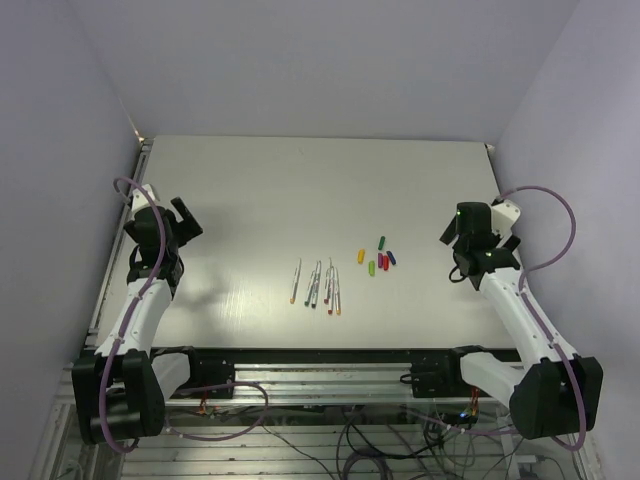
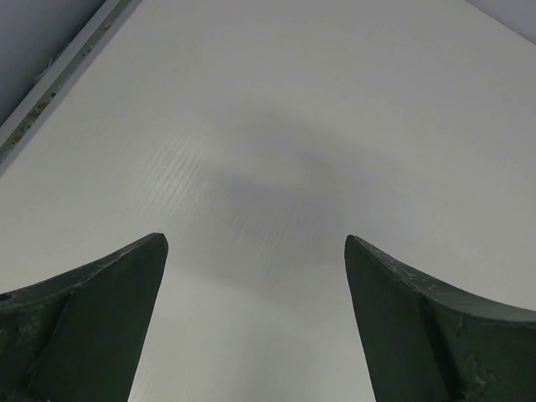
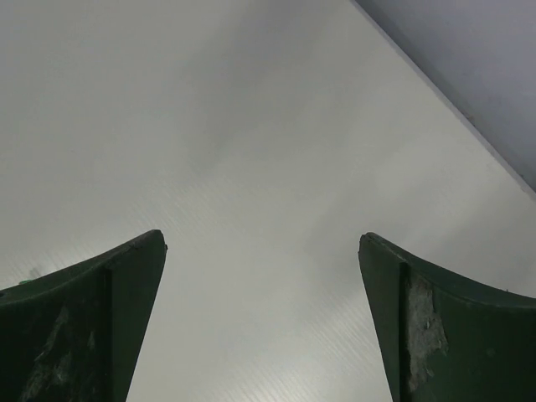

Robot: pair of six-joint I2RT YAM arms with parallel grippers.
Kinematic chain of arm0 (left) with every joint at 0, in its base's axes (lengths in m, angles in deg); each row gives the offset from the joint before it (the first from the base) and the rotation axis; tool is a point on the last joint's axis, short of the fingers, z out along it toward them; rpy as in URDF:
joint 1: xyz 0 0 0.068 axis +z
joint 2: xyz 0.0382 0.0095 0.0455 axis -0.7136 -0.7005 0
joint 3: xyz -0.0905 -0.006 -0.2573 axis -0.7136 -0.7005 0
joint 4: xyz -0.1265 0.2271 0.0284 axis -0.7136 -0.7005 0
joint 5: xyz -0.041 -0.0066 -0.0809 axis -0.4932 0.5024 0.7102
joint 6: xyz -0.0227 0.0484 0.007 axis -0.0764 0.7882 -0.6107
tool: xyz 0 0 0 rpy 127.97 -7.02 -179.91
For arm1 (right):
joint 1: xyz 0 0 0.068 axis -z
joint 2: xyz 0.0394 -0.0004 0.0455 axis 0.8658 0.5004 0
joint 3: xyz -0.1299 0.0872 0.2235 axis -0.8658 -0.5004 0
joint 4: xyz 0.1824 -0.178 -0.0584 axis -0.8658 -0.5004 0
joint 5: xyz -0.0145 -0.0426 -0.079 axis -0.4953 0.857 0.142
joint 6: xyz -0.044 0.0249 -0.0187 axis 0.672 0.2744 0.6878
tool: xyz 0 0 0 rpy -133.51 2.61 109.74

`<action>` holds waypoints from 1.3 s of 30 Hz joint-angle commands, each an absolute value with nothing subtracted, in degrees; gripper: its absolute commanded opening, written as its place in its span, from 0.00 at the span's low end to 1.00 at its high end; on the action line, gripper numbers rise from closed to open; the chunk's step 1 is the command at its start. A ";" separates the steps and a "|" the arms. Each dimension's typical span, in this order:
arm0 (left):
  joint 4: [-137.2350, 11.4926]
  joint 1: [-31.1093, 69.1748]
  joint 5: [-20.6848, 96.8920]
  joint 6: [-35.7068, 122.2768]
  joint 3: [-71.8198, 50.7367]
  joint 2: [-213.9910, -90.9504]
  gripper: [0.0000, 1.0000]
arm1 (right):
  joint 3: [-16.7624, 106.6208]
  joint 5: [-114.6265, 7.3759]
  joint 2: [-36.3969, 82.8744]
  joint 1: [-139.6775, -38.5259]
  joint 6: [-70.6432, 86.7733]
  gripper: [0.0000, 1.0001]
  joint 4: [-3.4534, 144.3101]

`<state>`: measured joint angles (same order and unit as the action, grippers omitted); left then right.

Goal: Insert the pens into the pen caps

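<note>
pens [image 1: 318,285] are lying in a loose row near the middle of the table [image 1: 300,180], toward its near edge, roughly parallel, coloured tips pointing at that edge. a few are maybe touching, too small to tell. pen caps [image 1: 378,258] are sitting in a small scatter just right of the pens and slightly farther back, apart from them. yellow, green, blue, red and light green are showing. no pen is wearing a cap.

left gripper [image 2: 255,243] is hovering over bare table at the far left, jaws spread wide, nothing between them. right gripper [image 3: 262,239] is hanging at the far right, jaws likewise released and gripping nothing. both are well apart from pens and caps — neither wrist view is showing any of them.

judging from this, the task is sitting at its very start, no pickup begun. the next move is probably calling for one arm reaching in for a pen and the other for its matching cap — the right arm being nearer the caps. it needs a fine pinch, since everything is tiny and crowded.

no brand, label or readable writing is showing anywhere.
</note>
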<state>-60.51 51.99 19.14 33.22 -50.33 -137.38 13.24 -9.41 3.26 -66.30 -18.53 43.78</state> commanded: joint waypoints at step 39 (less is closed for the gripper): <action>-53.97 28.75 30.56 39.92 -36.36 -148.83 0.98 | 9.11 -18.65 1.41 -63.83 -11.71 1.00 69.93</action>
